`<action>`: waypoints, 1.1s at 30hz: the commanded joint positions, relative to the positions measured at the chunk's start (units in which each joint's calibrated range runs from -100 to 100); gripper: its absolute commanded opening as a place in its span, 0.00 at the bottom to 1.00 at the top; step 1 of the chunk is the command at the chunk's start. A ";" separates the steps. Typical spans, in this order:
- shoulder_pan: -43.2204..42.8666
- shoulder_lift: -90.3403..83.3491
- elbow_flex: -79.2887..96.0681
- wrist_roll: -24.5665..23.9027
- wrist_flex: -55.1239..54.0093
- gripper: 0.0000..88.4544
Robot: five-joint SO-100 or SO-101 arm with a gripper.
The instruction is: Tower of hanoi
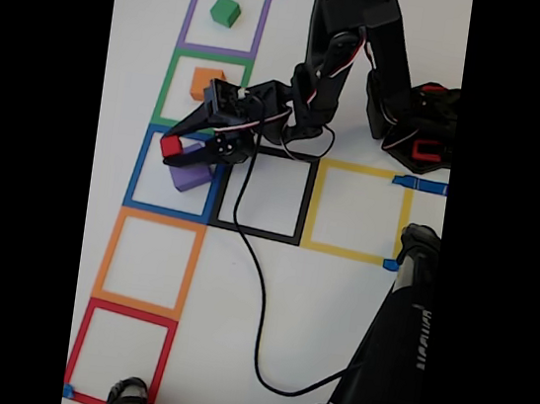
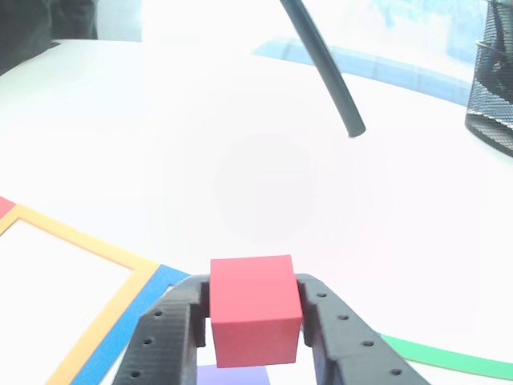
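Note:
My black gripper (image 1: pixel 173 146) is shut on a small red cube (image 1: pixel 171 146), held over the left part of the blue taped square (image 1: pixel 139 170). Just below and right of it a larger purple cube (image 1: pixel 191 174) rests inside that blue square. An orange cube (image 1: pixel 205 83) sits in the green square, partly covered by the arm. A green cube (image 1: pixel 225 11) sits in the purple square at the top. In the other view the red cube (image 2: pixel 255 309) is clamped between both black fingers (image 2: pixel 164 341), with a purple sliver (image 2: pixel 232 375) below it.
Taped squares run down the white table: orange (image 1: pixel 149 261) and red (image 1: pixel 121 354) below, black (image 1: pixel 263 193) and yellow (image 1: pixel 356 211) to the right. A black cable (image 1: pixel 258 290) loops across the table. The arm base (image 1: pixel 421 127) is at the right; a black stand (image 1: pixel 395 348) at bottom right.

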 commanded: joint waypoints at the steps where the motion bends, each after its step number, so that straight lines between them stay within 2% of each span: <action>1: 2.52 -14.89 -0.26 0.36 12.92 0.00; 8: 7.12 -37.50 -1.26 -0.82 38.83 0.00; 17: 13.73 -55.91 -26.62 -5.39 92.52 0.00; 23: 14.88 -54.29 -56.99 -15.36 120.61 0.00; 28: 17.95 -51.55 -74.80 -19.42 134.14 0.00; 33: 28.79 -52.11 -74.62 -14.18 137.29 0.00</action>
